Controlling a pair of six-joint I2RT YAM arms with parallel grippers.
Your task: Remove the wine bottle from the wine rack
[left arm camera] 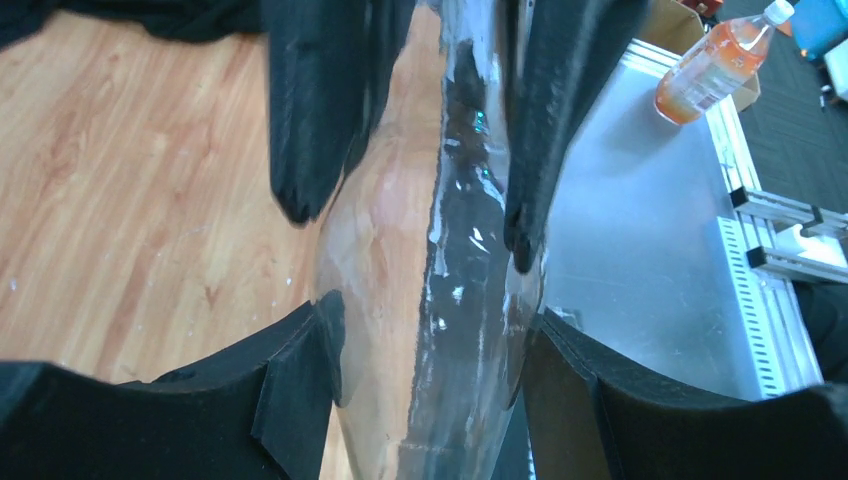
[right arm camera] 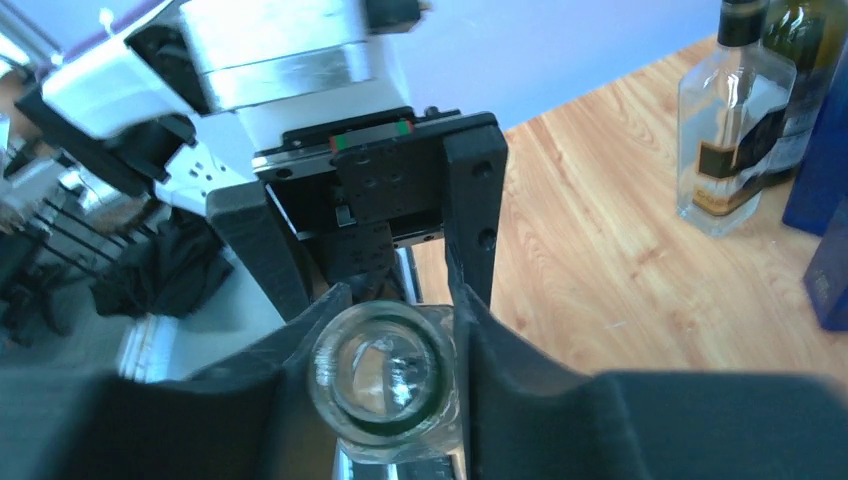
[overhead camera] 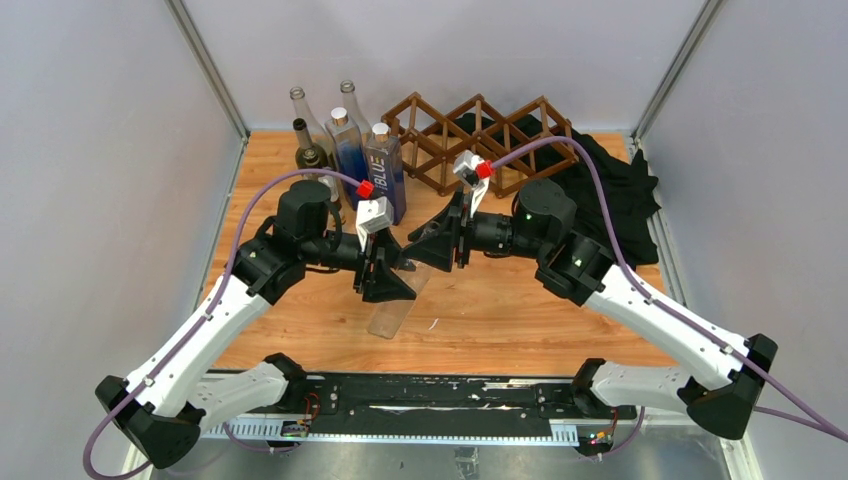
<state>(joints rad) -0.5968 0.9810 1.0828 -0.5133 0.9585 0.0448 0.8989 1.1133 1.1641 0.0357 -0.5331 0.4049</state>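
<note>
A clear glass wine bottle hangs tilted above the middle of the wooden table, apart from the dark brown lattice wine rack at the back. My left gripper is shut on the bottle's body. In the left wrist view the bottle fills the gap of the left gripper, and the right gripper's black fingers reach in from above. My right gripper is shut on the neck. In the right wrist view the bottle's open mouth sits inside the right gripper.
Several glass bottles stand at the back left beside the rack, and they also show in the right wrist view. A black cloth lies at the back right behind the rack. An orange drink bottle lies beyond the table's metal edge.
</note>
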